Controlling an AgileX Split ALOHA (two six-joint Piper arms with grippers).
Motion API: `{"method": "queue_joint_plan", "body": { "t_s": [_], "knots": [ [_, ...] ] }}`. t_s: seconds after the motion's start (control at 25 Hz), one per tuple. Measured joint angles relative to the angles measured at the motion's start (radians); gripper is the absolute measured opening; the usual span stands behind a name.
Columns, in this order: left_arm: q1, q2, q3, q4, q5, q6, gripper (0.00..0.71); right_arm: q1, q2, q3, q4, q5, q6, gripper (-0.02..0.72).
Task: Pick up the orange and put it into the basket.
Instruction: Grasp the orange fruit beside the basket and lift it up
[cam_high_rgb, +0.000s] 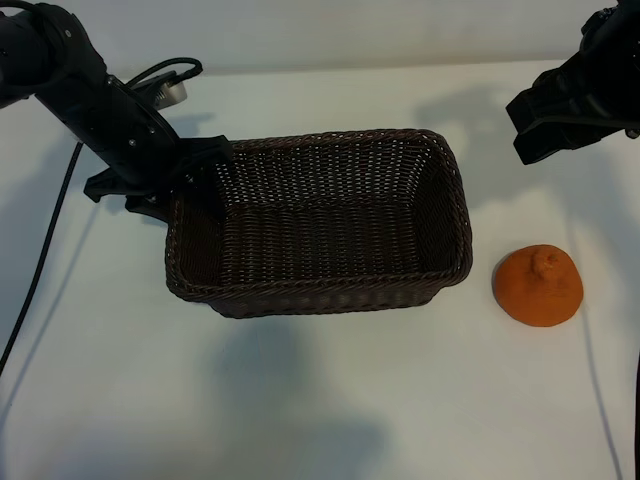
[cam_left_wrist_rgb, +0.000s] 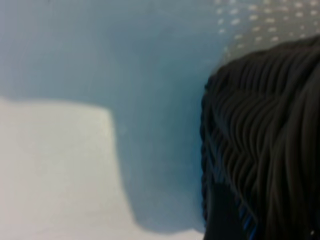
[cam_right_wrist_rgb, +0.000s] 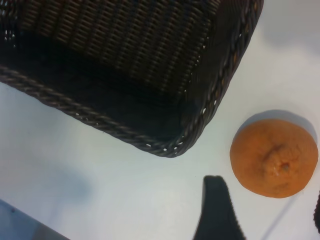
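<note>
Still unpicked, the orange (cam_high_rgb: 538, 286) sits at the basket's (cam_high_rgb: 440, 160) four o'clock; my right claw (cam_right_wrist_rgb: 270, 210), open and empty, must descend.

You see a matte orange fruit, the orange (cam_high_rgb: 538, 286), on your white table (cam_high_rgb: 320, 400). Your basket (cam_high_rgb: 318, 295) is dark brown wicker in a tight weave with a braided rim. Both arms are black.

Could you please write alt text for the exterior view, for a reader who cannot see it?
An empty basket sits mid-table with the orange on the table to its right, apart from it. The left gripper is at the basket's left rim; the right gripper hangs above and behind the orange, holding nothing.
</note>
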Motion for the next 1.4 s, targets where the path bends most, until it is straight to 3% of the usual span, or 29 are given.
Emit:
{"method": "queue_joint_plan", "body": {
  "t_s": [0.48,0.92,1.4],
  "knots": [
    [0.021,-0.035,-0.001,0.002,0.067,0.0,0.489,0.0,0.0,0.0,0.0,0.001,0.0,0.455],
    [0.023,-0.101,-0.001,0.093,0.166,-0.057,0.489,0.0,0.0,0.0,0.0,0.001,-0.001,0.455],
    [0.023,-0.308,-0.018,0.126,0.194,-0.052,0.489,0.0,0.0,0.0,0.0,0.001,0.0,0.455]
  ]
}}
